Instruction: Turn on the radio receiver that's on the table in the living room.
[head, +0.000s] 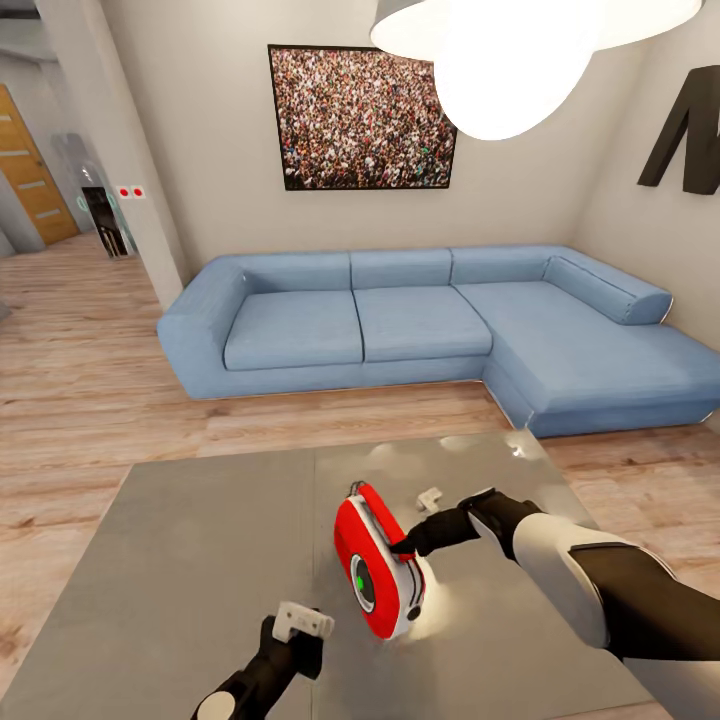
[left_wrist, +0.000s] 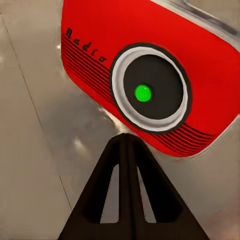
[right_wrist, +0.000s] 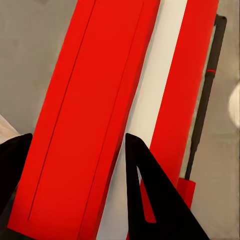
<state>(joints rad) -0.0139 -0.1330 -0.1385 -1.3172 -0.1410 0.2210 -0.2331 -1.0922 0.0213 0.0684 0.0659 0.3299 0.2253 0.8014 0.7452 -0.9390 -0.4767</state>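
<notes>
Two arms reached over the table (head: 200, 560) in the head view, in the living room with its blue sofa (head: 420, 320) beyond the table's far edge. The radio receiver (head: 375, 562) was held up off the table by the right gripper, over the middle of the near half of the table, just right of the seam. Its long axis ran from the far edge toward the near edge, and its speaker face, green dot lit, was turned toward the left arm. The right gripper (head: 408, 545) came in from the right and held the radio's upper edge; it was the farther one. The left gripper (head: 300, 625) hovered just beside the radio's near left, apart from it, with nothing in it.

From the left wrist, the left gripper's fingers (left_wrist: 131, 200) lay pressed together, clenched on nothing, aimed at the speaker ring, with bare table between tip and radio.

From the right wrist, the right gripper's dark fingers (right_wrist: 150, 190) stood spread, one on either side of a red panel, the white side band and thin antenna (right_wrist: 206, 100) alongside. They held the radio between them.

The green dot suggested the switch may already be on.
</notes>
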